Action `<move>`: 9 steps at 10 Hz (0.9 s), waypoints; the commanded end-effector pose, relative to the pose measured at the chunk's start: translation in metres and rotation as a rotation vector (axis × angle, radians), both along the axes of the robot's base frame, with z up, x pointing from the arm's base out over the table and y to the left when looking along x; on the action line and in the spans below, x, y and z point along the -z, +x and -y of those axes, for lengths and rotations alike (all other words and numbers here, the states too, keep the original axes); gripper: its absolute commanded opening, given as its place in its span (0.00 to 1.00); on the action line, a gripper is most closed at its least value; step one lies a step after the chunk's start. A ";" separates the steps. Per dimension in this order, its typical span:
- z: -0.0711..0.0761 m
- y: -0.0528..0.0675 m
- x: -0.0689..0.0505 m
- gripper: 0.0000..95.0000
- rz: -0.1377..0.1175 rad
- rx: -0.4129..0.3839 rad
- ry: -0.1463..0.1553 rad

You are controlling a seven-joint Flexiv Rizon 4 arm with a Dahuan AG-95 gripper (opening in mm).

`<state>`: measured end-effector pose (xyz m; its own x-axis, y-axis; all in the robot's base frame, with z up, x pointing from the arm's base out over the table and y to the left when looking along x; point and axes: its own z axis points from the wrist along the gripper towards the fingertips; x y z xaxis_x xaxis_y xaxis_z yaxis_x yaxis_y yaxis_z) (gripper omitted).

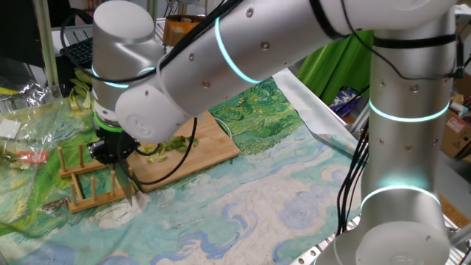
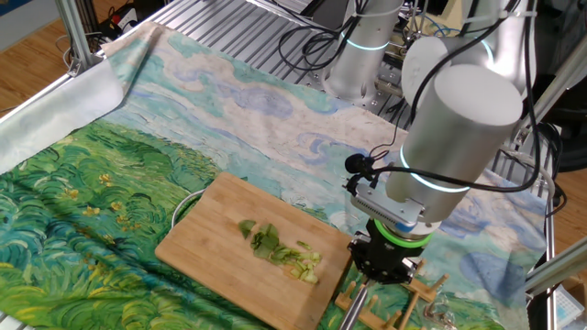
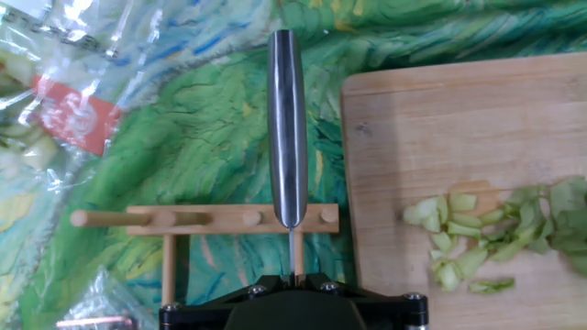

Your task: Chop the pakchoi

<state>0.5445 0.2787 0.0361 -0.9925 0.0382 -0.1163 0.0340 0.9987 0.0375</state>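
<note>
Here the gripper (image 3: 292,291) shows in the hand view only as a black housing at the bottom edge, and from it a knife (image 3: 286,128) runs straight up the middle of the picture: a thin metal neck, then a long polished steel body. The gripper appears clenched on the knife, though its fingers are hidden behind the housing. In both fixed views the gripper (image 2: 383,261) hangs low under the arm's (image 1: 243,51) thick silver last link, which wears a glowing green ring.

Directly under the knife stands a small wooden rack (image 3: 197,220) with upright pegs, set on the surface just beside the left edge of a bamboo cutting board (image 3: 431,137). The knife lies across the rack's top rail in the hand view; whether it touches the rack cannot be told.

On the cutting board lies the pakchoi (image 3: 495,240), a loose heap of cut pieces, pale stem slices nearer the gripper and darker leaf scraps farther away. In the other fixed view the heap (image 2: 280,249) sits near the middle of the board.

The surface (image 2: 110,183) is covered by a cloth printed with a painted landscape in swirling greens and blues. Beyond the rack lies a crinkled clear plastic bag (image 3: 83,82) with a red label; its writing is too blurred to read.
</note>
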 end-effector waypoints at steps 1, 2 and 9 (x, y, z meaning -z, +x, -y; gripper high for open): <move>0.001 0.001 0.000 0.00 0.006 0.000 -0.004; 0.001 0.001 0.001 0.00 0.006 0.001 -0.005; 0.000 0.003 0.006 0.00 0.015 0.006 -0.002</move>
